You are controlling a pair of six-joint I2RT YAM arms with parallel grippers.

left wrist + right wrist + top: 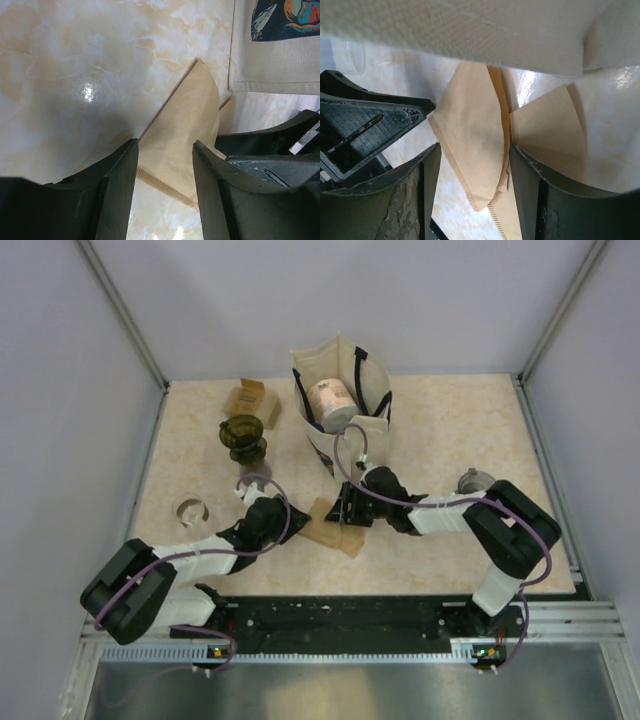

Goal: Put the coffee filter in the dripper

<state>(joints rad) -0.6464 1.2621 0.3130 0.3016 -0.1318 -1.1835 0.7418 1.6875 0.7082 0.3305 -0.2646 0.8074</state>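
Both my left gripper (165,147) and right gripper (475,147) stand parted over the coffee filter (185,125), which lies on the table (450,440) well apart from the dripper (243,437), so I judge grasp, lift and placing all lie ahead.

Matt brown paper filter (187,125); glossy marble-look table (75,75).

1. Logged on left arm (200,562): white links, bulky black joint housings.
2. Found the same white-and-black build on right arm (442,515).
3. Noted lilac cables (262,477) looped outside both arms.
4. Recorded left gripper (165,145) as matte black, with thick wedge fingers.
5. Recorded right gripper (474,147) as black, its finger faces scuffed and flecked grey.
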